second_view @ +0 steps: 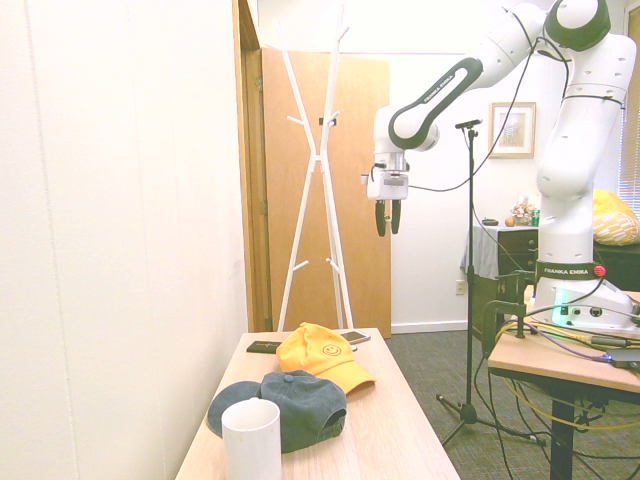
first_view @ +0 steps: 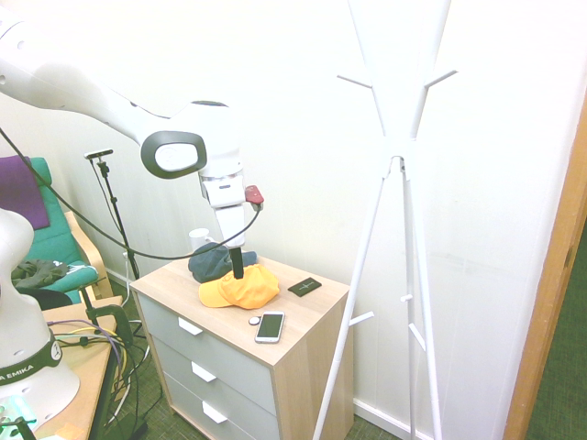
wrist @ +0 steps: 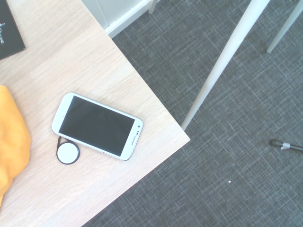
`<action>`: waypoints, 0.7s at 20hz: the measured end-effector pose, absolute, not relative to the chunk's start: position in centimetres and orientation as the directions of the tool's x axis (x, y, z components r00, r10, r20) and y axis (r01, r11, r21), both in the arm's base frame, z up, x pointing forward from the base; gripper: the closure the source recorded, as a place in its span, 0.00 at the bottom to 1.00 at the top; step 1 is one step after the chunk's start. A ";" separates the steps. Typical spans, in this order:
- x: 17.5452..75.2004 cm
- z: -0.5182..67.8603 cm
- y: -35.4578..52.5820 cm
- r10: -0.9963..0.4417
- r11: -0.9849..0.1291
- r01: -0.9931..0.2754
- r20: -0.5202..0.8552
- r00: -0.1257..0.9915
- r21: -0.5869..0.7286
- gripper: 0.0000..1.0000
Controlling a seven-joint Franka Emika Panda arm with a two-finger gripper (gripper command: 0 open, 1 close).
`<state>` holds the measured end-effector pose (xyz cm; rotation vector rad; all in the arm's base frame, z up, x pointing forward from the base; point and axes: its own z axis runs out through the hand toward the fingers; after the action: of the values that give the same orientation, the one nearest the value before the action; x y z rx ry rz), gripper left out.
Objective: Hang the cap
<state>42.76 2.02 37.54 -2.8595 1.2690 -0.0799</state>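
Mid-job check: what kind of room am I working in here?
Most likely a home entry or living room corner. A white coat stand stands by a wooden door, a light wood drawer chest holds the yellow cap and a phone, and an armchair sits nearby.

End effector (second_view: pixel 388 217) down, seemingly open, empty.

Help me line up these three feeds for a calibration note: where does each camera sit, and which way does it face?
First exterior view: beside the arm's base, facing the dresser and white coat stand at the wall; arm enters from the left, gripper above the yellow cap.
Second exterior view: at the dresser's far end, behind a white cup, facing the door; whole arm on the right.
Wrist view: looking straight down at the phone, dresser corner and carpet; no robot parts.
Shared: yellow cap, phone, coat stand.
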 end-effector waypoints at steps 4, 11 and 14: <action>43.5 36.8 2.2 -0.736 -0.676 -0.735 0.056 0.674 -0.042 0.00; 48.2 30.7 10.2 -0.672 -0.740 -0.667 0.089 0.735 -0.083 0.00; 49.9 28.5 14.3 -0.641 -0.768 -0.634 0.084 0.763 -0.091 0.00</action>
<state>49.92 14.26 28.46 -2.8964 1.0482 -0.1693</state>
